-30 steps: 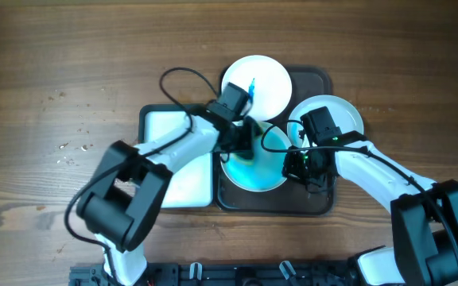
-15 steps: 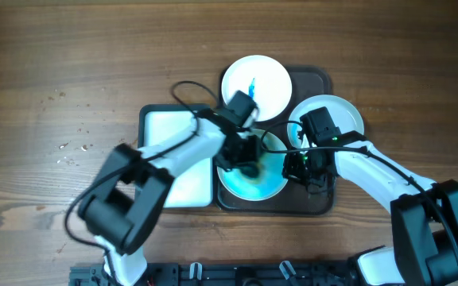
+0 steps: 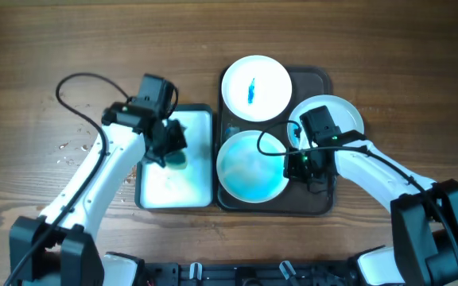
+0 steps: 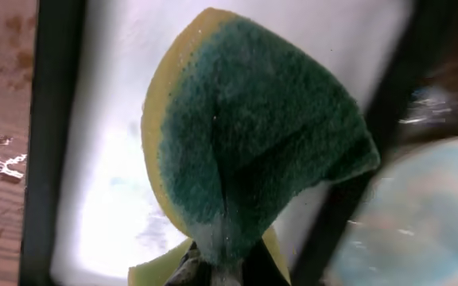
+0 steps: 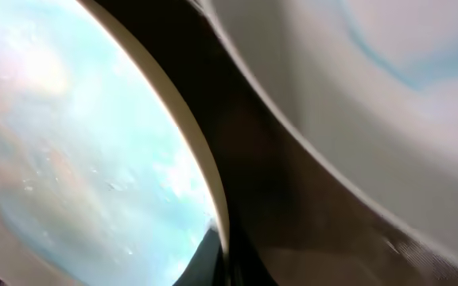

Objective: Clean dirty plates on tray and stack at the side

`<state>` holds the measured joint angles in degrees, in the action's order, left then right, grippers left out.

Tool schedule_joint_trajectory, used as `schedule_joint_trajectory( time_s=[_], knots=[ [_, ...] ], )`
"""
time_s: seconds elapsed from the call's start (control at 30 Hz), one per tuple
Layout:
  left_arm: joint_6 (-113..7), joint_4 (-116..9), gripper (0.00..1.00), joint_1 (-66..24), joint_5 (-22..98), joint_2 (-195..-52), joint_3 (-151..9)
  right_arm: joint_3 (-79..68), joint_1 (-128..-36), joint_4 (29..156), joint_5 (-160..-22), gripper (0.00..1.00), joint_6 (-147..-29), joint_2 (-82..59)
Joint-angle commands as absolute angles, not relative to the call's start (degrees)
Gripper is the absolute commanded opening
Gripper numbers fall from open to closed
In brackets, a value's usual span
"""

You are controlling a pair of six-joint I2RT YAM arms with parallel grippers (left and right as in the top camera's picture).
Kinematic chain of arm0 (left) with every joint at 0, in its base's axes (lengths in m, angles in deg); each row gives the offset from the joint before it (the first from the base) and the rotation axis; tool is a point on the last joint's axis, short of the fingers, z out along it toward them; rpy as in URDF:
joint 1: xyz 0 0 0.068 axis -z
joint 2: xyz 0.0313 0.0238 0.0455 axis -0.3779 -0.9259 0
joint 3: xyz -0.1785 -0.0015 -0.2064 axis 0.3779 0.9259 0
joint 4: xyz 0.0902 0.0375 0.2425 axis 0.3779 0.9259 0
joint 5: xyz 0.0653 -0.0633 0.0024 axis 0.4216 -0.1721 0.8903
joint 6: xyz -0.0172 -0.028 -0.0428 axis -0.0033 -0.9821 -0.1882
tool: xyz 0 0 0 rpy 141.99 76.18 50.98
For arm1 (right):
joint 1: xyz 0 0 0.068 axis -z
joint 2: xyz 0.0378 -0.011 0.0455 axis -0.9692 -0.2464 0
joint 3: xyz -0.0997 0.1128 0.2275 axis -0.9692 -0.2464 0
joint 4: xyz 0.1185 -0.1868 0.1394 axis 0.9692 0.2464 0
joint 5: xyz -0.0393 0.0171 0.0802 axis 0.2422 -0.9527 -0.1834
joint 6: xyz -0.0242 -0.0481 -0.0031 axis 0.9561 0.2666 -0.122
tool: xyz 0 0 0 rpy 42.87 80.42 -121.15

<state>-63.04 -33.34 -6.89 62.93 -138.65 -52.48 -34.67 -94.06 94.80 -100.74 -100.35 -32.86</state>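
Note:
My left gripper (image 3: 171, 145) is shut on a green and yellow sponge (image 4: 253, 143), held over the white water tray (image 3: 193, 191) left of the dark tray (image 3: 324, 79). On the dark tray lie a blue-smeared plate (image 3: 249, 171) in front, a white plate with a blue stain (image 3: 257, 83) at the back, and a third white plate (image 3: 344, 111) at the right. My right gripper (image 3: 296, 165) is shut on the right rim of the blue-smeared plate (image 5: 62, 143).
The wooden table (image 3: 54, 48) surrounds both trays. Small crumbs or droplets (image 3: 74, 151) lie on the wood left of the white tray. Cables loop above both arms.
My left gripper has carried the sponge from the blue-smeared plate leftward to over the white water tray. The right gripper has stayed on the plate's rim.

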Motion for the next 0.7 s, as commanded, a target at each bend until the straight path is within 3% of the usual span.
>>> schedule_joint_trajectory(
  time_s=[0.0, 0.07, 0.2, 0.27, 0.47, 0.53, 0.67],
  knots=[
    [-62.6, -38.5, 0.12, -7.3, 64.7, -139.5, -43.4, -29.0, -94.3, 101.6, -96.1, 0.04, -97.8, -30.5],
    [-62.5, -39.6, 0.31, -7.3, 62.6, -139.5, -42.1, -24.6, -94.3, 107.2, -94.8, 0.04, -95.3, -26.4],
    [-62.4, -38.4, 0.46, -9.8, 59.5, -137.3, -43.7, -14.4, -96.3, 117.4, -92.6, 0.04, -93.6, -22.2],
    [-62.3, -35.6, 0.61, -12.7, 58.7, -134.9, -46.1, -9.7, -99.9, 120.5, -88.1, 0.04, -93.6, -22.7],
    [-62.3, -26.8, 0.79, -22.1, 57.2, -123.5, -53.3, -5.3, -112.7, 112.8, -73.7, 0.04, -95.3, -26.3],
    [-62.3, -25.4, 1.0, -25.9, 56.4, -116.7, -53.8, -5.3, -118.1, 105.2, -67.7, 0.04, -94.0, -28.7],
    [-62.3, -24.9, 1.0, -29.3, 56.7, -108.7, -53.8, -5.3, -127.7, 94.5, -48.1, 0.04, -89.0, -32.1]
  ],
)
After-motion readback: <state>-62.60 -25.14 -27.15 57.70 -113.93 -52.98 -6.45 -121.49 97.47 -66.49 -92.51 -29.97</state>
